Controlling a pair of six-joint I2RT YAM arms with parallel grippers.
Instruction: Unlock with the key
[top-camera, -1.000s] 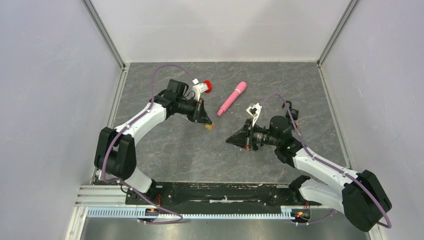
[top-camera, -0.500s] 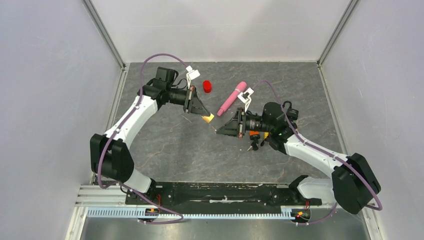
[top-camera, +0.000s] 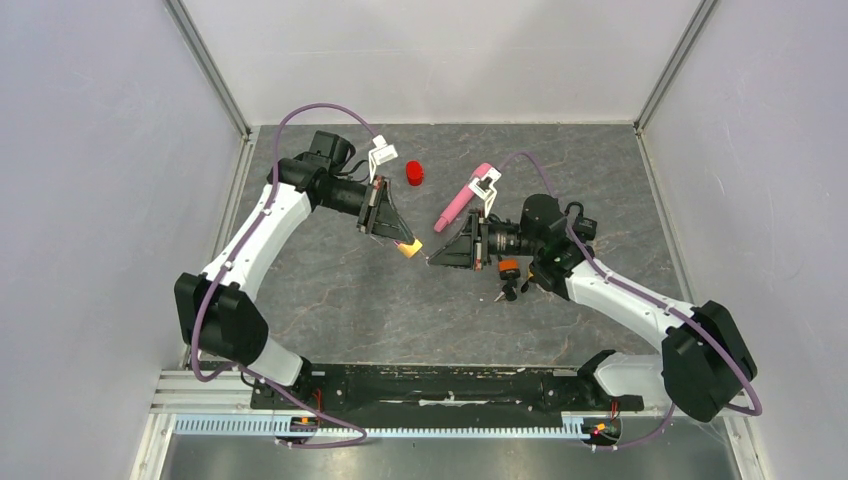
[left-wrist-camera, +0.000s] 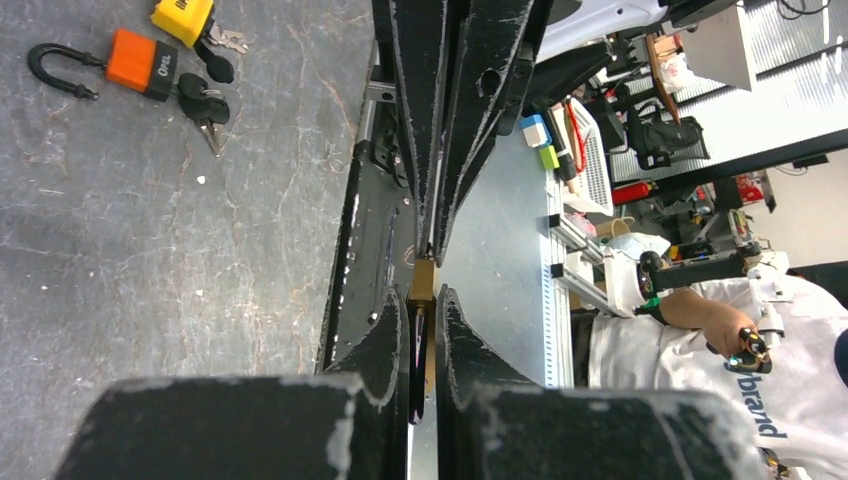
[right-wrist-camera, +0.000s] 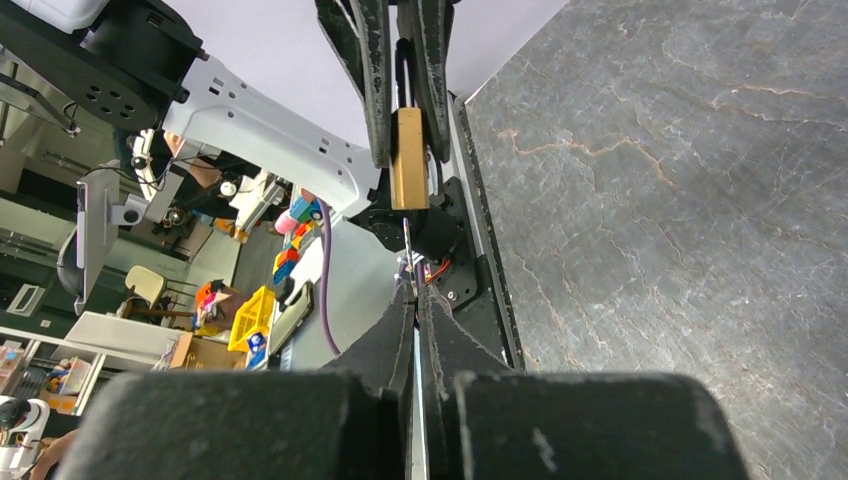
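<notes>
A small brass padlock (top-camera: 409, 249) hangs above the table's middle, and my left gripper (top-camera: 405, 243) is shut on it. In the left wrist view the padlock (left-wrist-camera: 423, 281) pokes out past the fingertips of that gripper (left-wrist-camera: 423, 300). My right gripper (top-camera: 435, 260) faces it from the right, shut on a thin metal key (right-wrist-camera: 409, 255). In the right wrist view the key blade runs from my right gripper (right-wrist-camera: 414, 300) up to the bottom face of the padlock (right-wrist-camera: 408, 170). I cannot tell whether the tip is inside the keyhole.
A pink cylinder (top-camera: 455, 200) and a red cap (top-camera: 414, 174) lie behind the grippers. An orange padlock (top-camera: 509, 268) with black keys (top-camera: 503, 292) lies under the right arm. The left wrist view shows the orange padlock (left-wrist-camera: 140, 62) beside a yellow padlock (left-wrist-camera: 182, 15).
Both arms have risen. The right gripper moved left and away from me with the key. The left gripper turned to point the padlock at it, closing the gap.
</notes>
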